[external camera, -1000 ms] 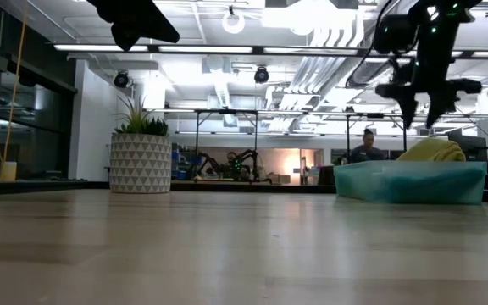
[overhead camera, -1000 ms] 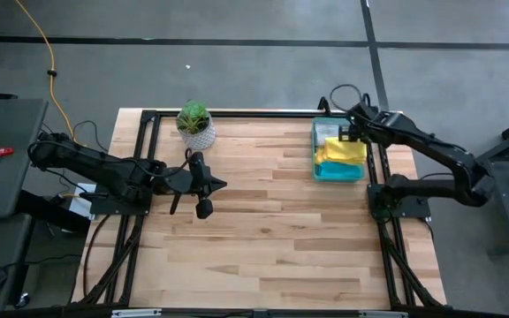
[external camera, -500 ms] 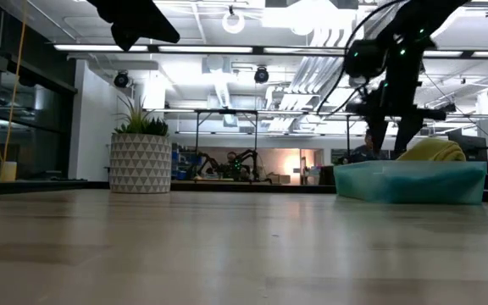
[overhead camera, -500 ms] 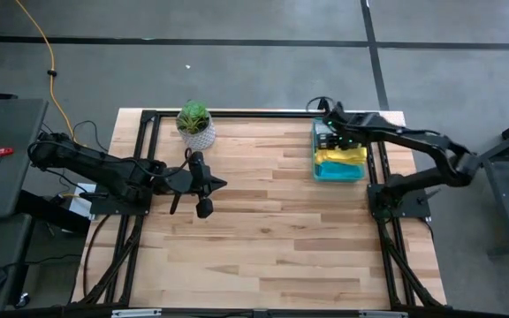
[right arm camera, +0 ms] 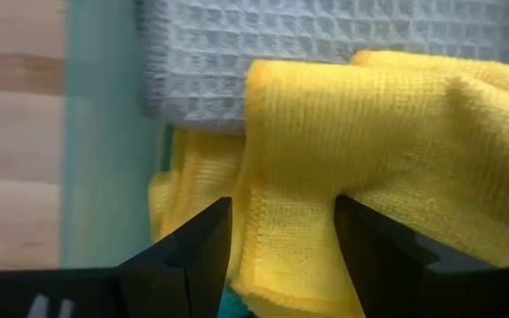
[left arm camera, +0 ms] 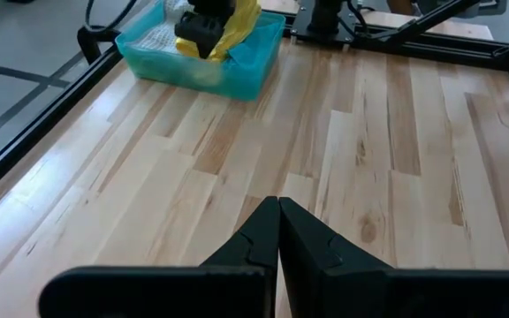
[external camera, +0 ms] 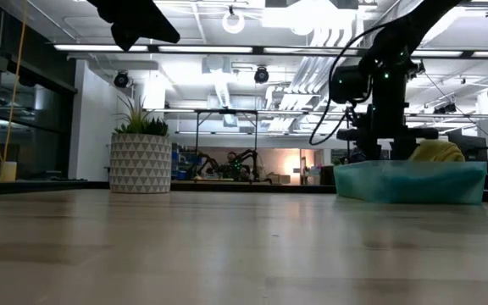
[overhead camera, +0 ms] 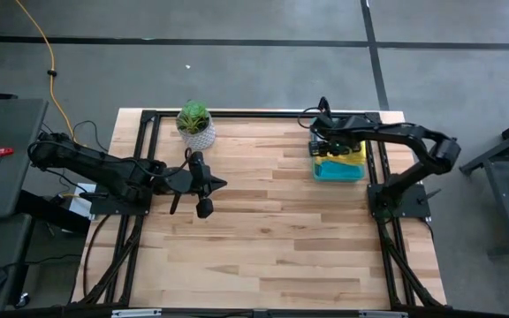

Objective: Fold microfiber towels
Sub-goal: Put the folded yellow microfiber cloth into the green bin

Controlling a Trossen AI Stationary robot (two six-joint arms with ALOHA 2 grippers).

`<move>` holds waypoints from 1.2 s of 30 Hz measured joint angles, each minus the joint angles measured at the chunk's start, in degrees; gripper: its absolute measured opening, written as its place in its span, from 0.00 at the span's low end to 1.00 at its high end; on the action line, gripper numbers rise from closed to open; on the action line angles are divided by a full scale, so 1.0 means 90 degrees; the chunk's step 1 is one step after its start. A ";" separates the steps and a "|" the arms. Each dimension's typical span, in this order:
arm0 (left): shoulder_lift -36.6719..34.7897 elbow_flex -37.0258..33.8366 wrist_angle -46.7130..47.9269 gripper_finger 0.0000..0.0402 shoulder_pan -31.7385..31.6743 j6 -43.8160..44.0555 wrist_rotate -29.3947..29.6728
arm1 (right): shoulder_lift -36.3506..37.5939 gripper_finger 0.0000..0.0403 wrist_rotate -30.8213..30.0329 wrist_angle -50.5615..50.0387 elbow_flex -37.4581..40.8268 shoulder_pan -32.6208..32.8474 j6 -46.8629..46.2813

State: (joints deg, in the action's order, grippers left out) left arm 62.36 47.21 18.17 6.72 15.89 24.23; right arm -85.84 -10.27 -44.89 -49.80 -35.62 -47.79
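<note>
Leftmost, the left pincer is held pressed together above the bench, near the plant. In the tray at the bench's far right, a blue towel shows beneath the yellow towel, along with a grey-white towel. Since a second ago, the right pincer has been lowered into the tray; it is spread, a fold of yellow towel lying between its fingers.

Towels lie heaped in the tray at the worktop's far right, the plant sits far left, well apart, bare boards between.
</note>
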 joint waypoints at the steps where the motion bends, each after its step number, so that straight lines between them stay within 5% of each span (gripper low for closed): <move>1: 0.0000 0.0001 0.0000 0.00 0.0000 -0.0001 0.0000 | -0.0061 0.48 -0.0023 -0.0004 0.0000 -0.0009 -0.0046; 13: -0.0001 0.0001 0.0002 0.00 0.0000 -0.0068 0.0000 | -0.0834 0.45 -0.0220 0.0093 -0.0010 0.0108 -0.0148; 23: -0.0001 0.0001 0.0002 0.00 0.0000 -0.0120 0.0000 | -0.0448 0.03 -0.0323 0.0035 0.0007 0.0175 0.0012; 36: -0.0001 0.0001 0.0005 0.00 0.0000 -0.0120 0.0010 | 0.0528 0.02 -0.0161 -0.0178 0.0007 0.0178 0.0149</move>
State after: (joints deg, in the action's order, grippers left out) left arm 62.35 47.22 18.22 6.72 14.81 24.32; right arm -81.09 -11.72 -46.49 -49.74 -34.01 -46.46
